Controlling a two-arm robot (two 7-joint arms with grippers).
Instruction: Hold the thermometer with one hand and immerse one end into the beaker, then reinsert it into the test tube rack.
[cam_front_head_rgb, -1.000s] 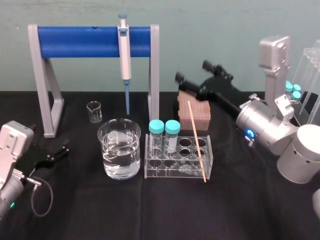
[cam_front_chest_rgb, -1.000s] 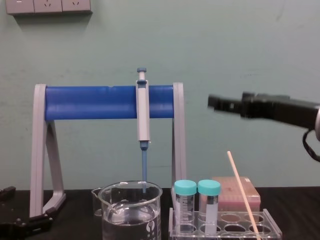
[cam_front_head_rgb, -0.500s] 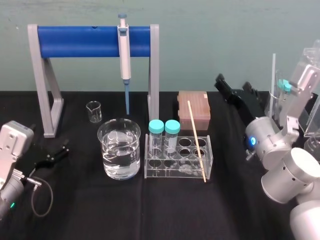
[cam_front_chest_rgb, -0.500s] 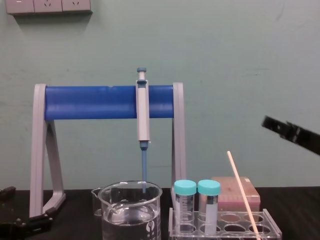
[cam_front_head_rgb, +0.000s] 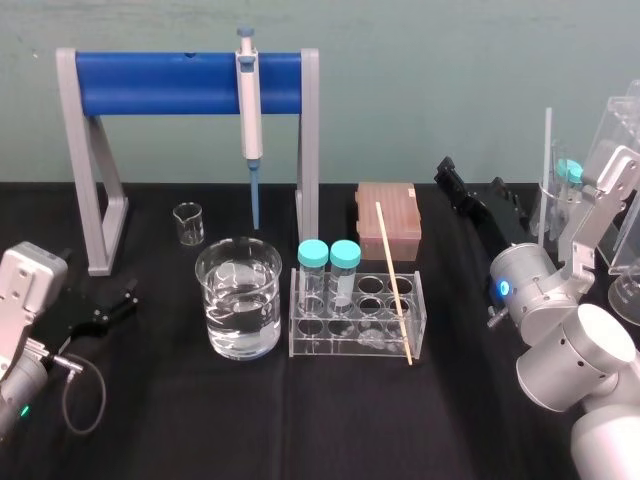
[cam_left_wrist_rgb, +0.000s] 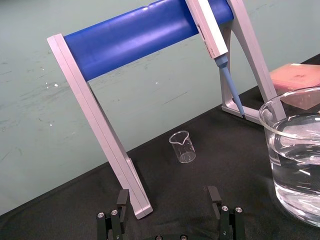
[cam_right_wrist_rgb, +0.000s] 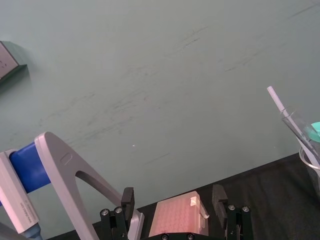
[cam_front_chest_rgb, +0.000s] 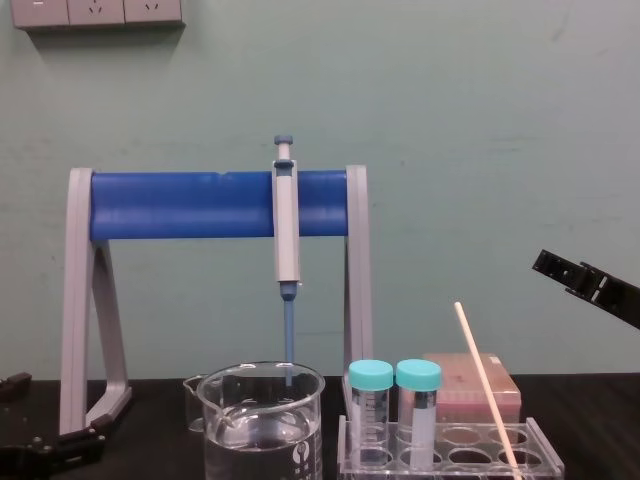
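Observation:
The thermometer (cam_front_head_rgb: 393, 283), a thin cream rod, leans in the clear test tube rack (cam_front_head_rgb: 357, 340), its top tilted back toward the pink box; it also rises from the rack (cam_front_chest_rgb: 450, 458) as a slanted thermometer (cam_front_chest_rgb: 487, 385). Two teal-capped tubes stand in the rack's left holes. The beaker (cam_front_head_rgb: 238, 297) holds water just left of the rack, and its rim shows as beaker (cam_front_chest_rgb: 262, 385) and beaker (cam_left_wrist_rgb: 295, 150). My right gripper (cam_front_head_rgb: 470, 182) hangs open and empty to the right of the rack, beside the pink box; right gripper (cam_right_wrist_rgb: 173, 195), right gripper (cam_front_chest_rgb: 562, 270). My left gripper (cam_front_head_rgb: 128, 298) rests open at the far left; left gripper (cam_left_wrist_rgb: 168, 195).
A grey stand with a blue bar (cam_front_head_rgb: 180, 82) spans the back, with a pipette (cam_front_head_rgb: 248, 110) hanging from it. A small glass beaker (cam_front_head_rgb: 188, 222) sits under the bar. The pink box (cam_front_head_rgb: 388, 220) is behind the rack. Clear holders with tubes (cam_front_head_rgb: 600, 180) crowd the right edge.
My right arm has drawn back to the right, from above the pink box to beside the right-hand holders, its gripper still open. The thermometer, rack, beaker and left arm have not moved.

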